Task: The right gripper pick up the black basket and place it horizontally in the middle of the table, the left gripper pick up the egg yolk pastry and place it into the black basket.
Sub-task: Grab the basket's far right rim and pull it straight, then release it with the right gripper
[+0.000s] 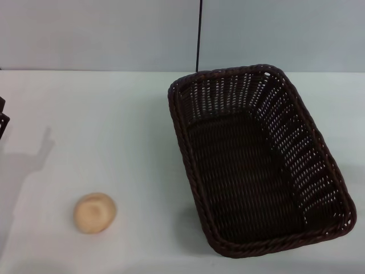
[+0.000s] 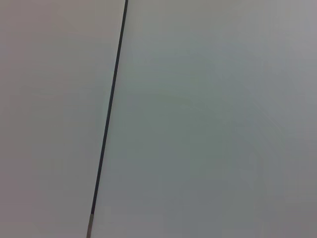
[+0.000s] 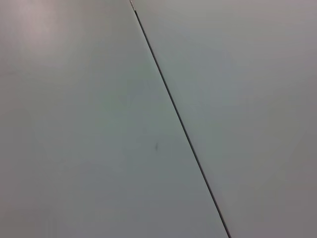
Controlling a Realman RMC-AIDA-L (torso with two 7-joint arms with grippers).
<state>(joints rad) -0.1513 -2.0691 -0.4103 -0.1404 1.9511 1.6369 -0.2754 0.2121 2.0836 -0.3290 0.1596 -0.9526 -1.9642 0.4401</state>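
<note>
The black basket (image 1: pixel 259 160) stands empty on the right half of the white table (image 1: pixel 114 125), its long side running from near to far, slightly skewed. The egg yolk pastry (image 1: pixel 94 212) lies on the table at the near left, well apart from the basket. Only a small black part of my left gripper (image 1: pixel 2 117) shows at the left edge of the head view, far from the pastry, and its shadow falls on the table beside it. My right gripper is out of view. Both wrist views show only a plain wall.
A pale wall with a thin dark vertical seam (image 1: pixel 198 34) rises behind the table's far edge. The same seam crosses the left wrist view (image 2: pixel 109 114) and the right wrist view (image 3: pixel 178 119).
</note>
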